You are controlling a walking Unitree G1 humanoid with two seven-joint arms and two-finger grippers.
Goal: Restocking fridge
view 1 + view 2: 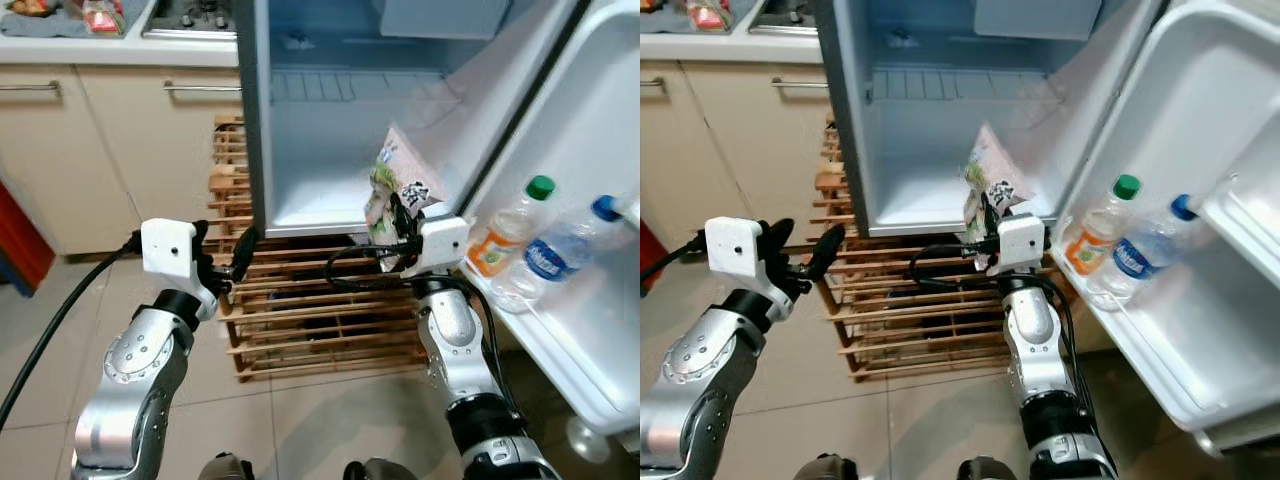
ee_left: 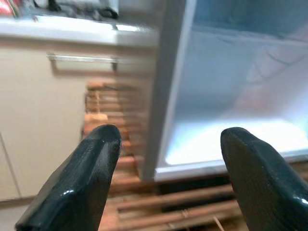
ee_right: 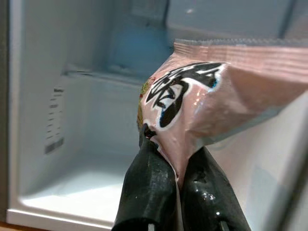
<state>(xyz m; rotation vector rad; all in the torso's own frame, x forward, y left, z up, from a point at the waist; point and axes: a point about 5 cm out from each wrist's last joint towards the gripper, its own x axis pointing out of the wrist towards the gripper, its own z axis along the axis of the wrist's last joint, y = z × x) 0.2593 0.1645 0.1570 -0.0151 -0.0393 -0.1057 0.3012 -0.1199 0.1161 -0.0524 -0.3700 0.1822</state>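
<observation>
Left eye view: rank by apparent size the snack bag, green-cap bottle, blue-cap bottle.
1. snack bag, pinched in the right gripper
2. blue-cap bottle, in the door shelf
3. green-cap bottle, also in the door shelf.

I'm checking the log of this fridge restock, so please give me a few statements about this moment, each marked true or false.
1. The right gripper is shut on a pink snack packet. True.
2. The left gripper holds a bottle. False: it is open and holds nothing, in front of the fridge's left edge.
3. Two bottles stand in the fridge door shelf, one with a green cap and one with a blue cap. True.
4. The fridge door is shut. False: it is open, and the white fridge interior shows.
5. The packet already lies on the fridge floor. False: the right gripper holds it up at the opening.
</observation>
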